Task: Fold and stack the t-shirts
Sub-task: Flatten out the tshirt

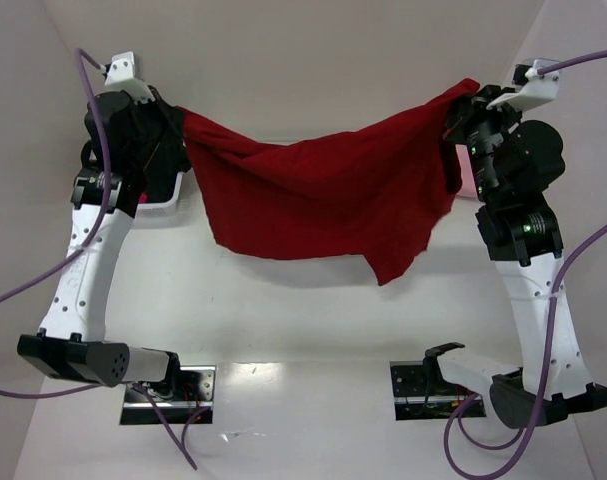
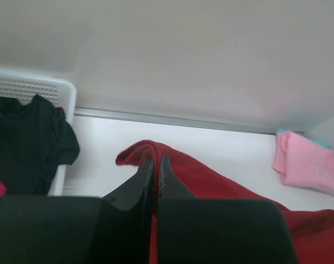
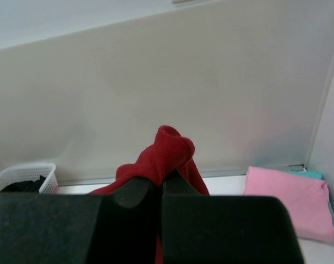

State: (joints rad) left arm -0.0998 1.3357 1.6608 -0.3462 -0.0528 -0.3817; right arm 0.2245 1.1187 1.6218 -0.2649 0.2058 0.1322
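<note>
Over the white bench (image 1: 283,330), a dark red shirt (image 1: 323,200) of soft cloth is hanging in a sagging drape between the two arms. At far left a white slotted plastic basket (image 2: 65,92) is holding a crumpled black shirt (image 2: 29,137); at far right a pink shirt (image 3: 288,203) is lying folded square. The left jaws and the right jaws are each clenching a bunched upper corner of it.
</note>
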